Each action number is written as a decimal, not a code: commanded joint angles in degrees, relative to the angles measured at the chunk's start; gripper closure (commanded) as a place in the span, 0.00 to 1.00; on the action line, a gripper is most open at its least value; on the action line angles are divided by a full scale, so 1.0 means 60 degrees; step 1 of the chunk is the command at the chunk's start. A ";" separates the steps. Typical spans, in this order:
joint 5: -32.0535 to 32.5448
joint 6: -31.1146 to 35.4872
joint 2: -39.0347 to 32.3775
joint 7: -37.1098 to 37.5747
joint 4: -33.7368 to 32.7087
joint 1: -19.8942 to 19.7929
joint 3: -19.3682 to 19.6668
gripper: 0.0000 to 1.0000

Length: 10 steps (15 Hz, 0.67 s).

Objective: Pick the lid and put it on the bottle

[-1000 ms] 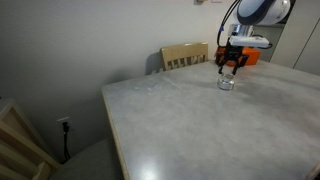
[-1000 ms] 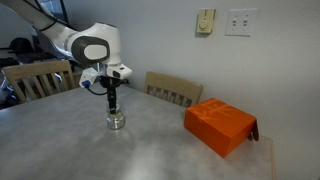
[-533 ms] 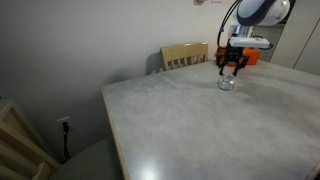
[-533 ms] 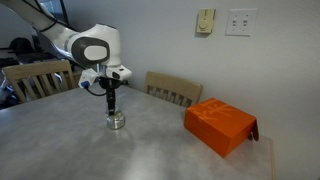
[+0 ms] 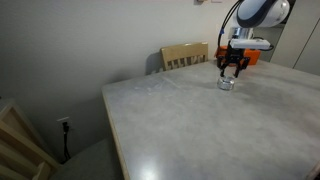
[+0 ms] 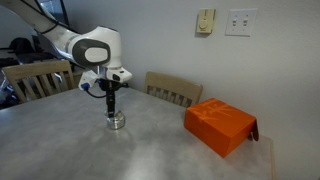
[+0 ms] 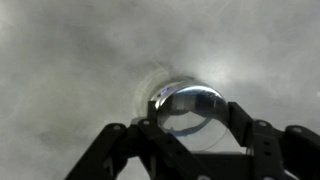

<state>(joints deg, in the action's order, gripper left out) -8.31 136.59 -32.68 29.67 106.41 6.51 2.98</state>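
Note:
The small clear bottle (image 5: 226,84) (image 6: 117,121) stands on the grey table. My gripper (image 5: 232,69) (image 6: 112,104) hangs straight over it, fingers pointing down, just above its mouth. In the wrist view the gripper (image 7: 196,120) is shut on the lid (image 7: 190,108), a round, shiny, pale disc held between the two dark fingers (image 7: 150,132). Directly beneath the lid, a bit of the bottle's rim (image 7: 156,97) shows at its left edge; the rest of the bottle is hidden by the lid.
An orange box (image 6: 220,125) lies on the table well away from the bottle and shows behind the gripper as the orange box (image 5: 250,57). Wooden chairs (image 6: 170,90) (image 5: 185,56) stand at the table's far edge. Another chair (image 6: 35,78) is behind the arm.

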 commanded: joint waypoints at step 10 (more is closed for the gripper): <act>-0.0047 -0.0268 -0.0574 -0.0146 -0.0784 -0.0095 0.0070 0.56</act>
<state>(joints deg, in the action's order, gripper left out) -8.29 136.58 -34.15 29.67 104.64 6.49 3.73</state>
